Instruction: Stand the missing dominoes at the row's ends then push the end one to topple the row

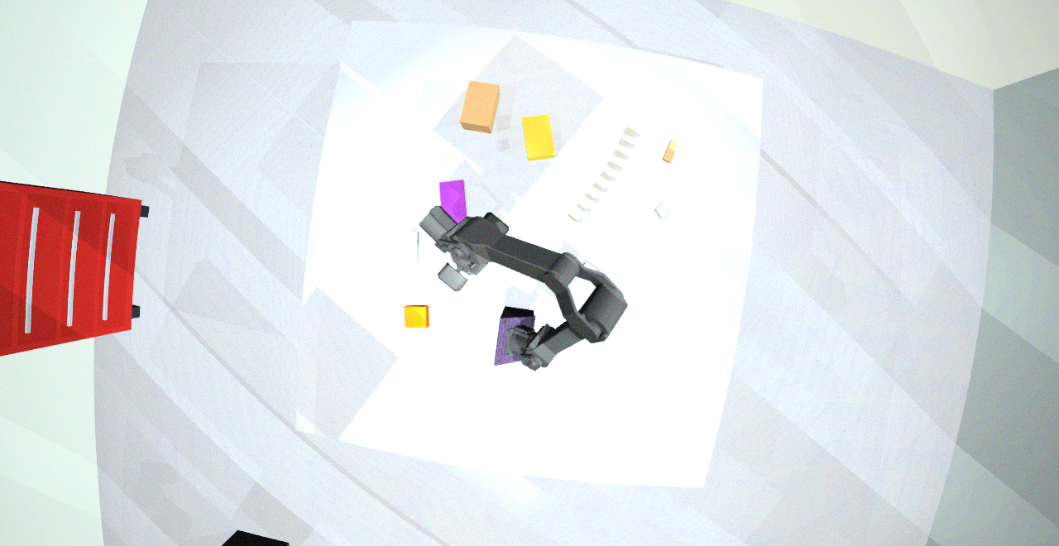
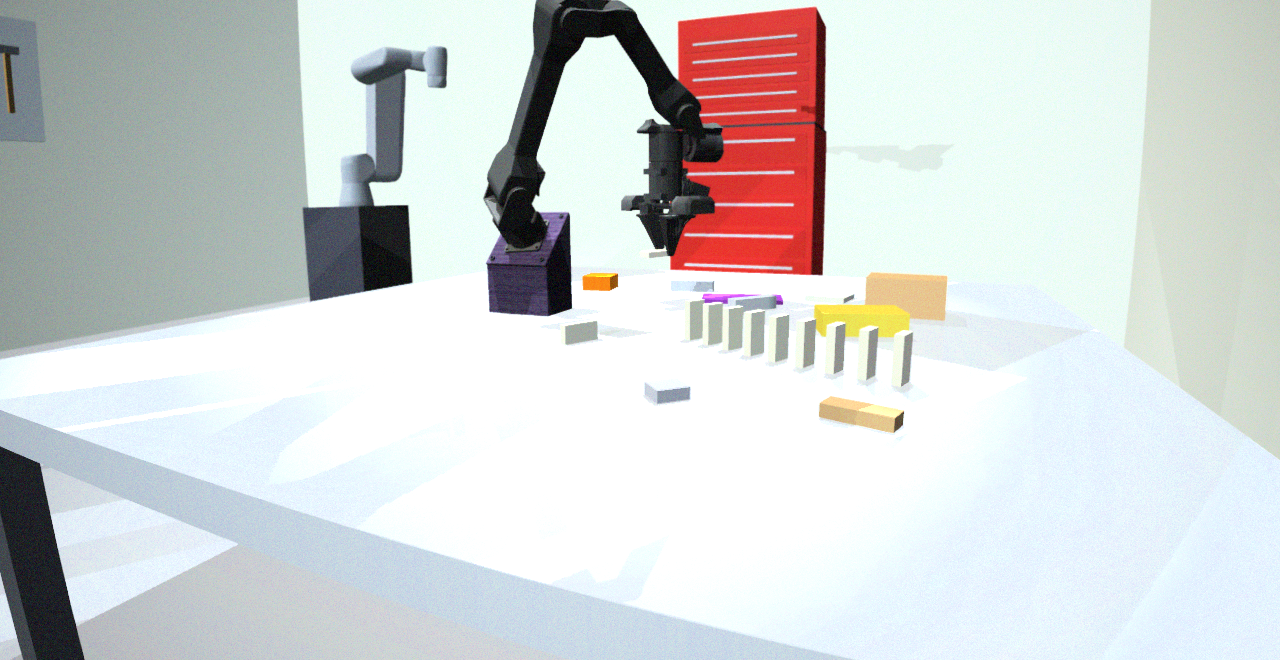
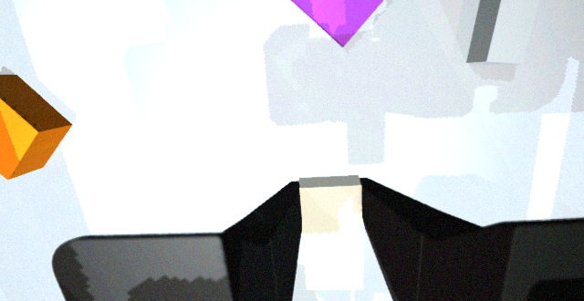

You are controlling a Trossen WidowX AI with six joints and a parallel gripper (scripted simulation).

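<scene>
My gripper (image 2: 665, 249) (image 3: 328, 189) is shut on a cream domino (image 2: 653, 254) (image 3: 330, 205). It holds the domino above the table, its long side roughly level, well away from the row. Several cream dominoes stand upright in a slanting, evenly spaced row. One end domino (image 1: 630, 131) (image 2: 902, 359) is nearest the wooden block, the other end domino (image 1: 574, 217) (image 2: 693, 320) is nearer the arm's base. Another cream domino (image 2: 579, 332) lies on its long edge between the base and the row; the arm partly covers that area in the top view.
A purple slab (image 1: 452, 198) (image 2: 711, 299) (image 3: 328, 0) lies near the gripper. An orange block (image 1: 416, 316) (image 2: 599, 282) is left of the base. A yellow block (image 1: 538, 136) (image 2: 861, 322) and tan box (image 1: 480, 106) (image 2: 905, 296) stand behind the row. A wooden block (image 1: 670, 150) (image 2: 861, 414) and grey block (image 1: 662, 210) (image 2: 666, 392) lie in front of it.
</scene>
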